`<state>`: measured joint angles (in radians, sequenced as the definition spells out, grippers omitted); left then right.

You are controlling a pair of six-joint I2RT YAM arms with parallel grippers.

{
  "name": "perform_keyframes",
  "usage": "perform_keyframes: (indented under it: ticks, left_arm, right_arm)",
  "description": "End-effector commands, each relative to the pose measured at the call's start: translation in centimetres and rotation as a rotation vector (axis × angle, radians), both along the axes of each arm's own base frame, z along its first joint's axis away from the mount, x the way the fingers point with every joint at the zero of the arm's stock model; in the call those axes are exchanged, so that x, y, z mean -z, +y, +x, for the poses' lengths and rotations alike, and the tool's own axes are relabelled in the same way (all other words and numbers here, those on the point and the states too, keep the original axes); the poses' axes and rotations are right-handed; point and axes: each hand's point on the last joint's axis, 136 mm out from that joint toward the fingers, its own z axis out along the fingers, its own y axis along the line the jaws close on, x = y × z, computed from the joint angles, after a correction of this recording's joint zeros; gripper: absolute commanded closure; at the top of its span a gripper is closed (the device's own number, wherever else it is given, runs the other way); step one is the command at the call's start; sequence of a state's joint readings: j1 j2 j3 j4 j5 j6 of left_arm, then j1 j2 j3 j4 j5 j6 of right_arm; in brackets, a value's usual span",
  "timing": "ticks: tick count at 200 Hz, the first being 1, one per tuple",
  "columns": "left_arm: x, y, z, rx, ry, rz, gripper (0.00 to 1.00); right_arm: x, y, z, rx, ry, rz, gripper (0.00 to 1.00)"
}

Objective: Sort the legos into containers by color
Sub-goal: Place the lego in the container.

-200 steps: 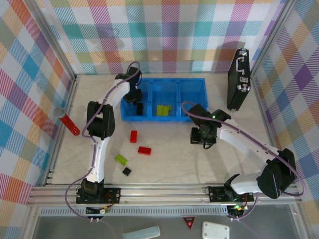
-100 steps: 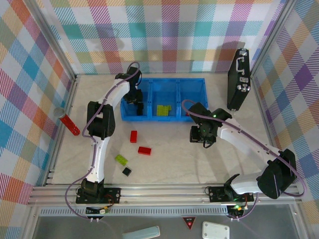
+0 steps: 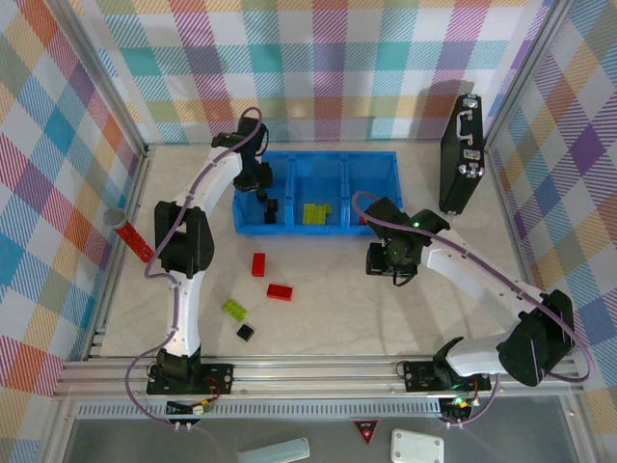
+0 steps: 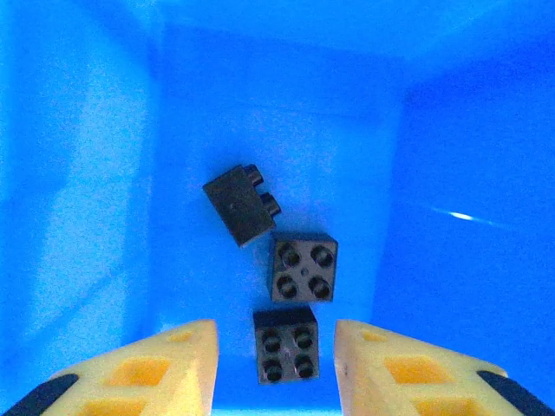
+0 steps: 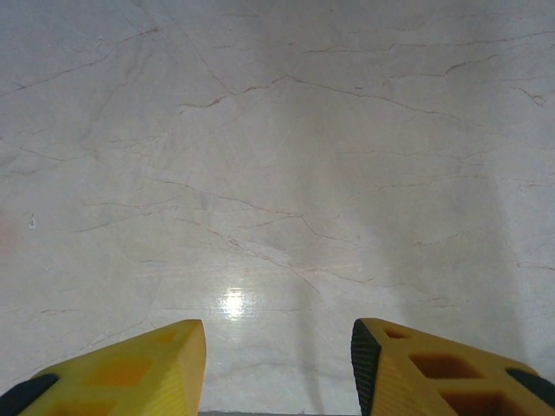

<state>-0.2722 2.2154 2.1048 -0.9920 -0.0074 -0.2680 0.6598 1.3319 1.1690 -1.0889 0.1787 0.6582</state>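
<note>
Left tool (image 4: pixel 276 351) aimed down into left compartment (image 4: pixel 104 173) — jaws parted.

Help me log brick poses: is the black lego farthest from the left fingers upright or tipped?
Tipped: the black lego lies on its side, studs pointing sideways.

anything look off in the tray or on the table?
Only a minor thing: in the tray's left compartment, one black brick lies tipped on its side with its studs facing sideways. The other two bricks sit studs-up. Nothing looks spilled or damaged.
</note>
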Motion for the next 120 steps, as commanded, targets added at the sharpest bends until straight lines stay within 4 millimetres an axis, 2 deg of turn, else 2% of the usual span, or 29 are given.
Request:
perform_keyframes:
  ticks: [1,74,120]
  left_arm:
    - [-2.1,0.5,-1.8,0.007,-0.004,-0.016,0.6]
    - [-3.5,2.1,-7.5,0.001,-0.014,-0.019,0.6]
    - [-2.9,3.4,-11.8,-0.011,0.008,-0.013,0.6]
  right_arm:
    - [-1.2,0.9,0.9,-0.027,-0.025,0.04,0.51]
    - [-0.4,3.9,1.9,-0.08,0.001,0.092,0.51]
    - [0.4,6.0,2.1,-0.135,0.029,0.106,0.51]
